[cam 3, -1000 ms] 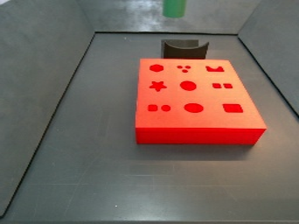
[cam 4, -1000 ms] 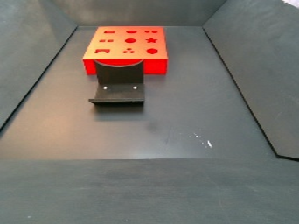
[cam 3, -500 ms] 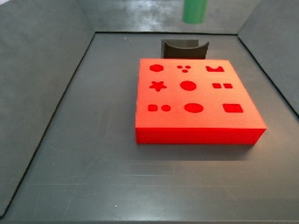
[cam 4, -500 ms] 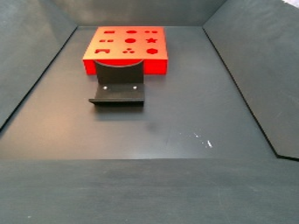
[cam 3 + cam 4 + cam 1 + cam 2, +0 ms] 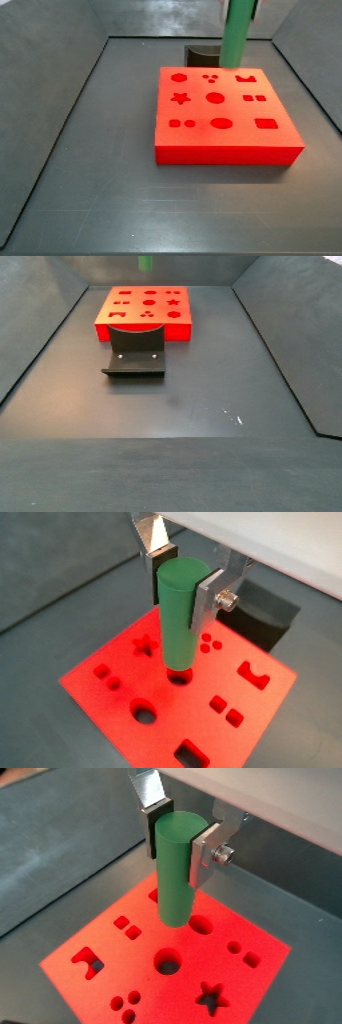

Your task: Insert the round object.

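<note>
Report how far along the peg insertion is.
Done: the gripper is shut on the green peg and holds it upright in both wrist views. In hand: the peg hangs above the red block, its lower end clear of the top face in a side view. Left: line it up over a round hole, lower it in and release. The fixture stands beside the block.

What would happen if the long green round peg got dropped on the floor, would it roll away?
Probably yes. The long green cylindrical peg looks smooth and round, so lying down it would likely roll. It looks straight and stiff, hanging upright from the gripper above the red block. Its matte sides may help the finger pads hold it.
</note>
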You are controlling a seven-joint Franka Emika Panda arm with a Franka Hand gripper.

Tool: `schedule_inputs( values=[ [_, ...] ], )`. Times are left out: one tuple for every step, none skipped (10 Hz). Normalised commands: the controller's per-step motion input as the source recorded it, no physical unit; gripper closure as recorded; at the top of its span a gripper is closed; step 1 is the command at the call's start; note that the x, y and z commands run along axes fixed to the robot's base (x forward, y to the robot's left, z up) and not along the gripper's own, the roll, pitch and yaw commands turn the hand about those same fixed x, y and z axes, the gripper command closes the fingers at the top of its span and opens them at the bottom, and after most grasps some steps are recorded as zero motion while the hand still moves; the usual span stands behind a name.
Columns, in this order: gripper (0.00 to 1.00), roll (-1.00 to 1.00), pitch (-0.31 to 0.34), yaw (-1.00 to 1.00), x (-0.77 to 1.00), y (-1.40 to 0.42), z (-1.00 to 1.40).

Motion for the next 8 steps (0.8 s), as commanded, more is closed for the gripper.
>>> schedule_inputs(
  values=[
    [1.00, 0.10, -0.014, -0.10, 0.56, 0.00, -0.65],
    [1.00, 0.11, -0.017, -0.10, 0.55, 0.00, -0.63],
    [1.00, 0.18, 0.000, -0.06, 0.43, 0.05, -0.55],
    [1.00, 0.16, 0.006, -0.12, 0.11, 0.23, -0.38],
    [1.00, 0.02, 0.060, -0.57, -0.26, 0.33, -0.22],
    [1.00, 0.00, 0.026, -0.62, -0.41, 0.07, -0.13],
    [1.00, 0.00, 0.026, -0.34, -0.13, 0.00, -0.09],
    [1.00, 0.00, 0.027, -0.33, -0.05, 0.00, -0.01]
  ],
)
